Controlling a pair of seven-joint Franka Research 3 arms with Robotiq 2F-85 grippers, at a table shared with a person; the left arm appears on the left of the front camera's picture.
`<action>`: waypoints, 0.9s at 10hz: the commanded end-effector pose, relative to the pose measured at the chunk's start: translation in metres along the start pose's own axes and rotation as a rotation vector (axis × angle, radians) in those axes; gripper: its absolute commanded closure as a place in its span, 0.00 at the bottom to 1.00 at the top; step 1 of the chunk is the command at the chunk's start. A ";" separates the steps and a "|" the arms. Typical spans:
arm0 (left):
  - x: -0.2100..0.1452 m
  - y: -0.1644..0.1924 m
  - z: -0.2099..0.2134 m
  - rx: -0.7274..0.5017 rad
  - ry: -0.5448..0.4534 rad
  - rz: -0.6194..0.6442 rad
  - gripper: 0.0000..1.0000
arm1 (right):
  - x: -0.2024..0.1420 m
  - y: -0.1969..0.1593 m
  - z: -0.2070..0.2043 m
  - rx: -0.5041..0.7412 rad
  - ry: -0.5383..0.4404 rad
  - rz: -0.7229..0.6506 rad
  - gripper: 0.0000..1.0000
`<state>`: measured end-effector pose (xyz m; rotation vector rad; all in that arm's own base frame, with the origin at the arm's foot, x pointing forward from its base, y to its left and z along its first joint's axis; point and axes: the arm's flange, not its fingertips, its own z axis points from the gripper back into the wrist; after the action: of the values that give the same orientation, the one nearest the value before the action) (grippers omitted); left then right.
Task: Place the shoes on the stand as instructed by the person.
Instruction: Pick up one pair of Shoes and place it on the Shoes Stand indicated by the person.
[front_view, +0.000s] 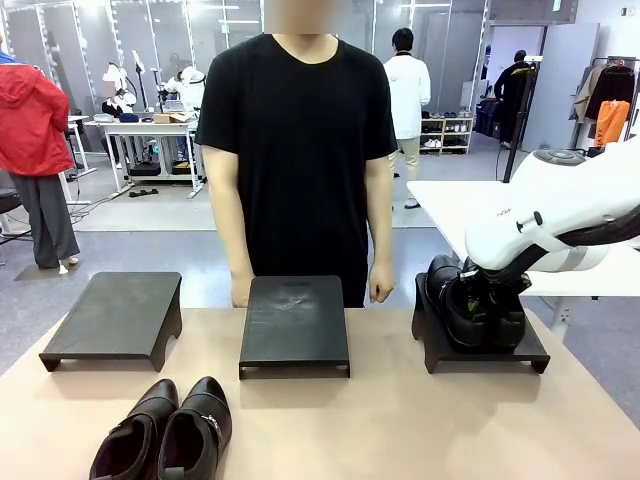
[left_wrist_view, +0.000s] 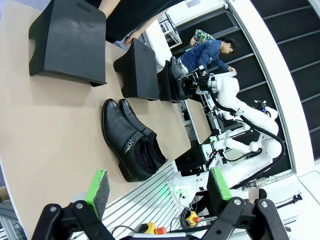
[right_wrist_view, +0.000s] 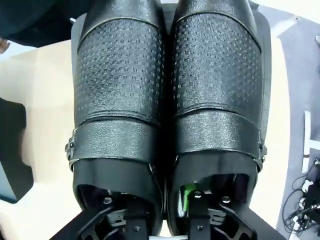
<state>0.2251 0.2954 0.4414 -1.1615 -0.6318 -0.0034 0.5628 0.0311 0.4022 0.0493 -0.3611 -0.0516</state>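
One buckled pair of shoes (right_wrist_view: 167, 100) was held on the stand (front_view: 478, 345) at the desk's right edge, the right gripper's (right_wrist_view: 165, 210) fingers inserted, pinching the inner walls. The other pair (front_view: 165, 432) lay at the desk's near edge. The left gripper's (left_wrist_view: 157, 187) fingers were spread.

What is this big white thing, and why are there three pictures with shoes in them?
The white thing is a robot arm. The robot has two arms, each ending in a hand with two fingers. One picture looks across the table at a person standing behind three black stands. The other two come from little cameras on the robot's wrists.

The right hand is gripping a pair of buckle shoes by their inner sides, with one finger in each shoe, on the right stand. The left hand is open and holds nothing. A second pair of shoes waits on the table.
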 end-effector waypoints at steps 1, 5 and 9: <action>0.000 0.000 0.002 -0.014 -0.008 -0.010 0.00 | -0.005 0.002 0.000 -0.046 -0.023 -0.029 0.03; 0.000 0.000 0.002 -0.014 -0.008 -0.010 0.00 | -0.007 -0.001 0.019 -0.049 -0.050 -0.042 0.08; 0.000 0.000 0.002 -0.014 -0.008 -0.010 0.00 | -0.009 0.000 0.026 -0.030 -0.080 -0.045 0.00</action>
<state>0.2251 0.2954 0.4414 -1.1615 -0.6318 -0.0034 0.5536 0.0274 0.4240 0.0388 -0.4047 -0.0672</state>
